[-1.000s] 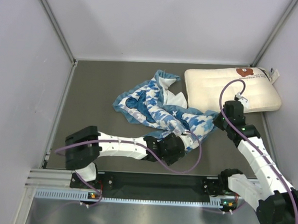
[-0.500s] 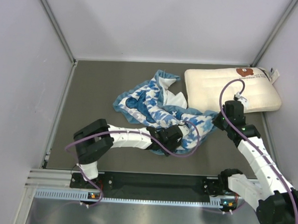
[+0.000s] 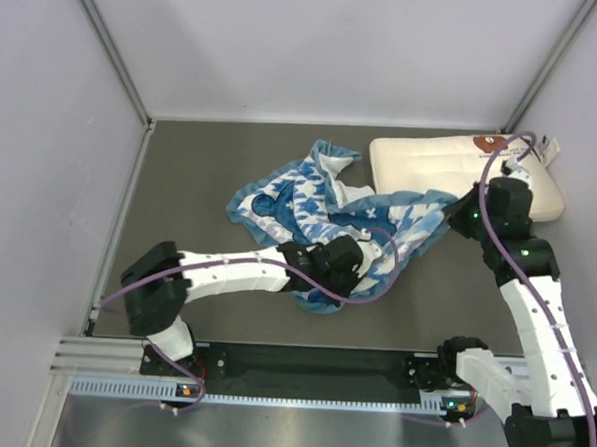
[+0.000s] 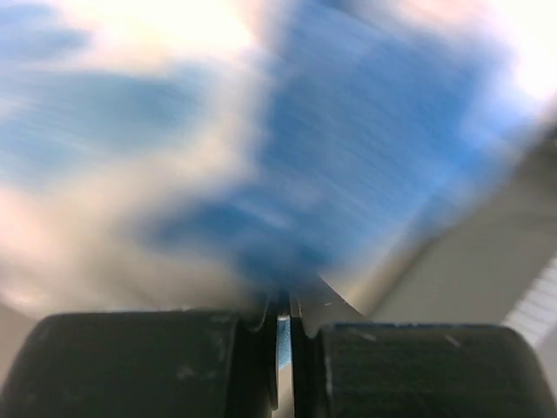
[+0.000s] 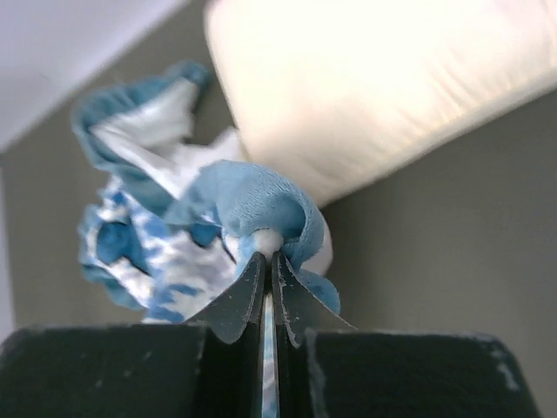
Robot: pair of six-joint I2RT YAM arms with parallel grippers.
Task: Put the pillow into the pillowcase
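Note:
The cream pillow [image 3: 432, 168] lies at the far right of the table, its bear logo end toward the right wall. Left of it, the blue-and-white pillowcase [image 3: 304, 206] lies crumpled at mid-table. My right gripper [image 3: 459, 214] is shut on its blue ruffled edge and holds that corner just in front of the pillow. In the right wrist view the gripper [image 5: 268, 254] pinches the pillowcase [image 5: 261, 205] with the pillow [image 5: 383, 78] beyond it. My left gripper [image 3: 365, 255] is shut on the near edge of the case. In the left wrist view, blurred pillowcase [image 4: 339, 139] fills the frame above the shut gripper [image 4: 280, 306].
The grey table [image 3: 191, 178] is boxed in by white walls on the left, back and right. An aluminium rail [image 3: 270, 377] runs along the near edge by the arm bases. The pillow sits close to the right wall.
My left gripper moved into the near edge of the pillowcase and closed on it. My right arm swung up and right, dragging the case's corner toward the pillow.

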